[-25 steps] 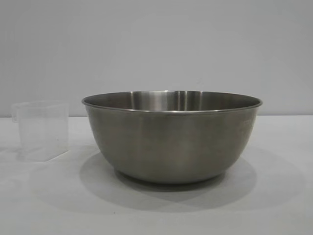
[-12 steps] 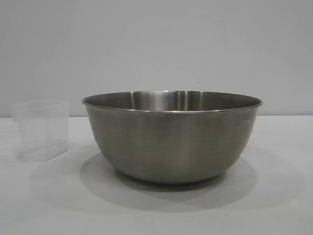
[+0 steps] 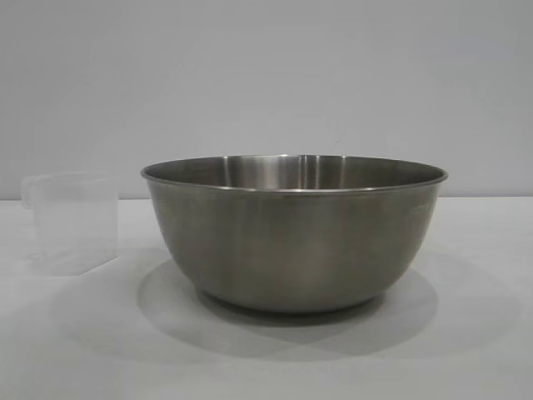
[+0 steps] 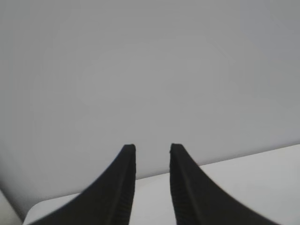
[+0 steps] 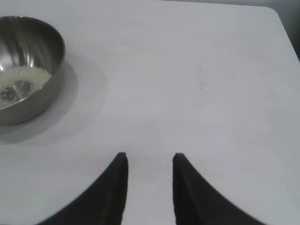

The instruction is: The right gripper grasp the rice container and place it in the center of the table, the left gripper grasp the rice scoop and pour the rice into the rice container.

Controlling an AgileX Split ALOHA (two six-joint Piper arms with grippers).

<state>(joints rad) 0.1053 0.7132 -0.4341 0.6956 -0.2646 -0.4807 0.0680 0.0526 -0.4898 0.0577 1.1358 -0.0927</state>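
The rice container (image 3: 293, 233), a large steel bowl, stands on the white table (image 3: 466, 350) in the middle of the exterior view. The right wrist view shows it (image 5: 33, 70) far off with white rice (image 5: 23, 79) in its bottom. The rice scoop (image 3: 73, 223), a translucent plastic cup, stands upright to the bowl's left and looks empty. Neither gripper shows in the exterior view. My left gripper (image 4: 153, 149) is open and empty, facing the wall over the table's edge. My right gripper (image 5: 147, 158) is open and empty above bare tabletop, well away from the bowl.
A plain grey wall (image 3: 266, 75) stands behind the table. The table's rounded corner (image 5: 276, 14) shows in the right wrist view. The left wrist view shows the table's edge (image 4: 243, 161) against the wall.
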